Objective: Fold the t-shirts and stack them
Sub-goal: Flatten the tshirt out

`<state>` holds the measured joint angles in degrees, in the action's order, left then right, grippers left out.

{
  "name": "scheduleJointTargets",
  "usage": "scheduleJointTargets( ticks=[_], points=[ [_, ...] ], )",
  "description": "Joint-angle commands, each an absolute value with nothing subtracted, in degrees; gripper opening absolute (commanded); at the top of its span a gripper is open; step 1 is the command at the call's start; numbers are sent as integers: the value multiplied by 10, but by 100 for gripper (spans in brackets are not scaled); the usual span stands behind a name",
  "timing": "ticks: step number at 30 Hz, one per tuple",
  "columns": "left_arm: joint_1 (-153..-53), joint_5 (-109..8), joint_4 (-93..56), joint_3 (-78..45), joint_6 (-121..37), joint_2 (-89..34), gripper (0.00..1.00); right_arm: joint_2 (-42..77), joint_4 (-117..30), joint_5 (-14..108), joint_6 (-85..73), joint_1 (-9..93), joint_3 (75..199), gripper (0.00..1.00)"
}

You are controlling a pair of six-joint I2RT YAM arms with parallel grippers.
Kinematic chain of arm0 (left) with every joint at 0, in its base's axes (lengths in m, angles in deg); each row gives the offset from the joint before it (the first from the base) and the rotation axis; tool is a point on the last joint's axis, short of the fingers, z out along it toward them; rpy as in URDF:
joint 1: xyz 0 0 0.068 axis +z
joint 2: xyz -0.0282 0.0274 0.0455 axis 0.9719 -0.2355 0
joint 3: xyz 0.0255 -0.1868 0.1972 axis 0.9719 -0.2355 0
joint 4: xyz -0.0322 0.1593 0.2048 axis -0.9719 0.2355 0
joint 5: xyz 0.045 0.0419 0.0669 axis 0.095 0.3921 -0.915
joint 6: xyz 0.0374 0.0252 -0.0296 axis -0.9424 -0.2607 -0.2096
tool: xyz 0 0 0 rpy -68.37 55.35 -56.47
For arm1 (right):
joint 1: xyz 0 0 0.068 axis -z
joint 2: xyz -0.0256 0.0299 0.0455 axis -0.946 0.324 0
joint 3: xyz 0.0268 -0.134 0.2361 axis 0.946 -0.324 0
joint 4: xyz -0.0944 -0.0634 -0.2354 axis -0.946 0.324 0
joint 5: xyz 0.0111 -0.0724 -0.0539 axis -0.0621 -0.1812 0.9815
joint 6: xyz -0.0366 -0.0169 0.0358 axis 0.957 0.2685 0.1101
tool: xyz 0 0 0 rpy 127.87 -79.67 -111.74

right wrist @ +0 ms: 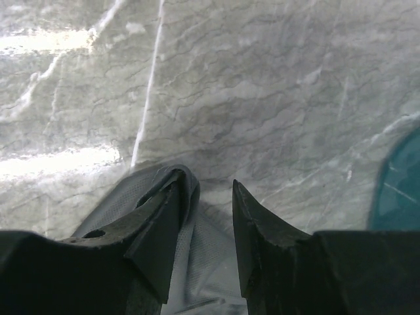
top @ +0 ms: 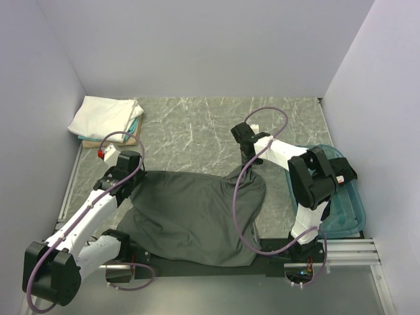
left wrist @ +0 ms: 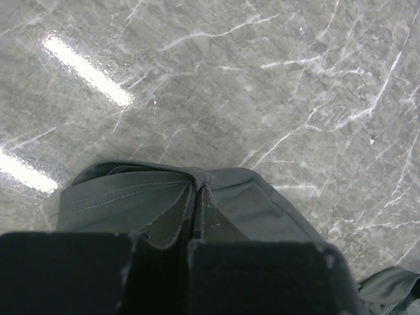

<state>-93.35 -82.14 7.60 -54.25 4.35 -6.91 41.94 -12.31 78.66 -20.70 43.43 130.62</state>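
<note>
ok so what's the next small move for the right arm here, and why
Probably shut the right gripper on the dark grey cotton t-shirt: its jaws stand apart with cloth between them, while the left gripper pinches the other corner.

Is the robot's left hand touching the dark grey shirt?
Touching. The left wrist view shows the left gripper shut, with a fold of the dark grey t-shirt pinched between its fingertips.

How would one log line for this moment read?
left tool: shut on grey t-shirt | right tool: open at shirt edge | folded stack: far left
</note>
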Motion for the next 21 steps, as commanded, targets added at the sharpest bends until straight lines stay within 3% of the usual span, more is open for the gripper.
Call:
scheduleJointTargets(
  ticks=[1, 10, 13, 14, 15, 21],
  points=[
    [-932, -835, 70, -534, 38, -69, 1, 407, -134, 771, -205, 440, 1314, 44],
    [-932, -845, 79, -535, 40, -59, 1, 424, -159, 726, -205, 446, 1320, 39],
    [-932, -849, 82, -535, 43, -57, 1, 430, -170, 721, -214, 453, 1316, 22],
    [-932, -852, 83, -534, 43, -57, 1, 428, -171, 721, -219, 457, 1314, 7],
    [-932, -853, 85, -534, 44, -56, 1, 426, -172, 725, -221, 459, 1312, 3],
    [-932, -866, 109, -516, 56, -43, 1, 371, -168, 766, -227, 471, 1310, 0]
  ],
)
